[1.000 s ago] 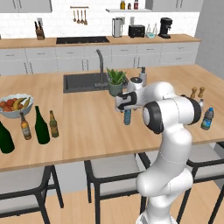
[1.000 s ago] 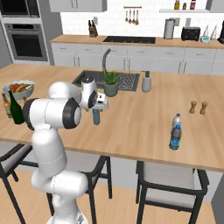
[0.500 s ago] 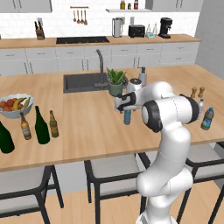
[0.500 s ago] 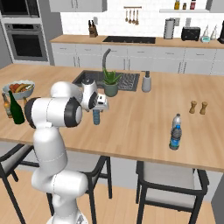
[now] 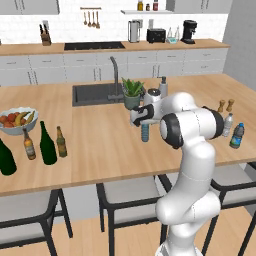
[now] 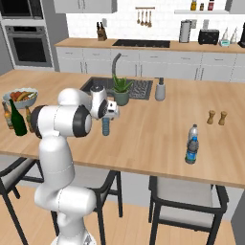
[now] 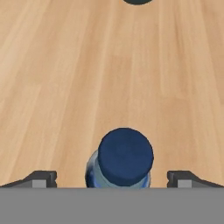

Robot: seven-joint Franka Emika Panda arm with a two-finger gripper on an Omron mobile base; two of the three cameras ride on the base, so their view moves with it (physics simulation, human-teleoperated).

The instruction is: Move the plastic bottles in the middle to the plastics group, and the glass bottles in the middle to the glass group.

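Note:
A small translucent blue plastic bottle (image 5: 145,133) (image 6: 105,127) stands upright mid-counter. My gripper (image 5: 141,118) (image 6: 111,112) hangs right over it, open. In the hand view its dark blue cap (image 7: 125,156) sits between the fingertips (image 7: 42,179) of the gripper (image 7: 113,179), which are apart from it on both sides. At the left a tall slim green wine bottle (image 5: 47,145) (image 6: 17,119) and an amber beer bottle (image 5: 61,142) stand beside a wide dark green bottle (image 5: 6,159) and a brown beer bottle (image 5: 29,146). A clear bottle (image 5: 228,125) (image 6: 193,133) and a blue bottle (image 5: 236,136) (image 6: 191,151) stand together at the right.
A fruit bowl (image 5: 18,121) (image 6: 21,96) sits at the far left. The sink (image 5: 95,93) with its faucet, a potted plant (image 5: 132,93) (image 6: 120,91) and a soap dispenser (image 6: 160,90) lie behind the gripper. Two pepper mills (image 5: 225,106) (image 6: 216,117) stand near the right bottles.

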